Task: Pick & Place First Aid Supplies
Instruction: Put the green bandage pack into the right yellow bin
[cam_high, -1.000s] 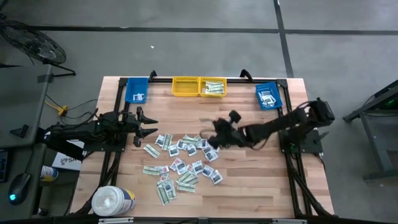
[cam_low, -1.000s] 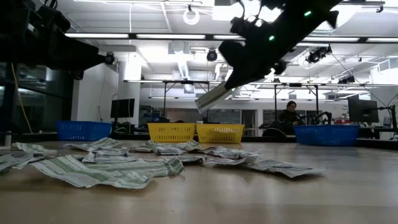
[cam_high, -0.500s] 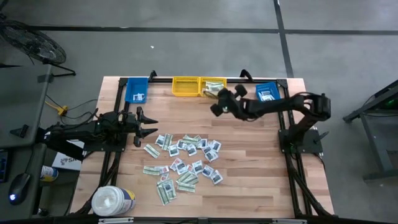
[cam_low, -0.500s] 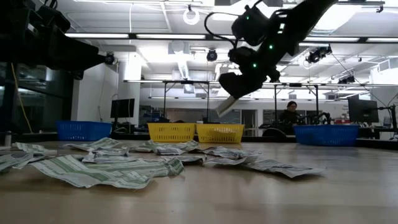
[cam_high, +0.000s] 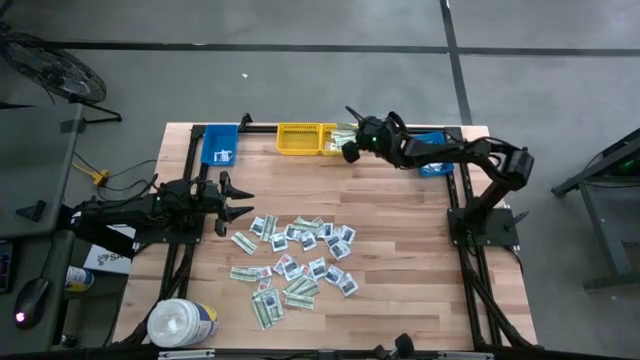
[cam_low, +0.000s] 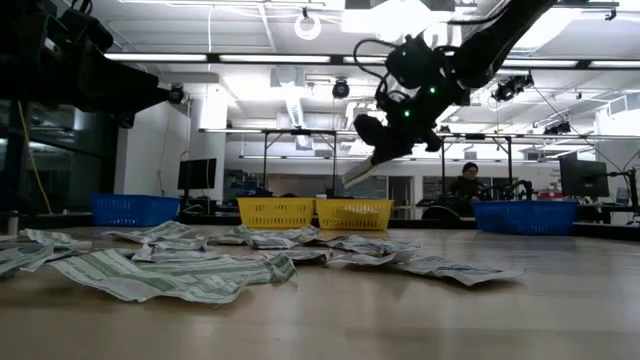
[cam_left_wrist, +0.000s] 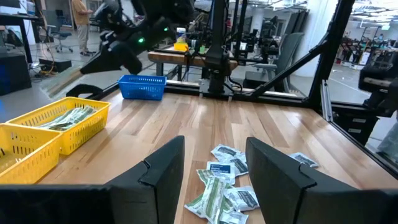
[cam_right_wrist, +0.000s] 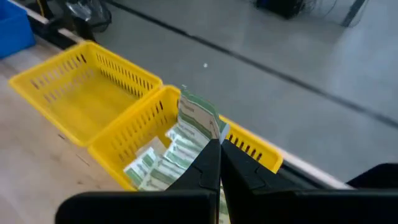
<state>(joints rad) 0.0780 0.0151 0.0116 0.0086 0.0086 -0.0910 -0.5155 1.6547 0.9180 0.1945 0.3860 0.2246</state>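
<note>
Swinging away from the heap mid-table, the right arm has carried its catch all the way to the far edge of the table, while the left arm hasn't budged. Going left to right: the left gripper (cam_high: 238, 200) waits near the left edge, fingers apart and holding nothing, just beside the scattered first aid packets (cam_high: 297, 258) that cover the middle of the table. Plenty of those are left to sort! At the far edge, the empty yellow bin (cam_high: 298, 139) sits touching the second yellow bin (cam_right_wrist: 140, 134), which already holds green-white strips. Right over that one hangs the right gripper (cam_right_wrist: 216, 148), fingers pinched together on a long green-white strip packet (cam_right_wrist: 198, 117). Judging by that, it looks one release away from another packet banked, though the strip is not yet let go.
</note>
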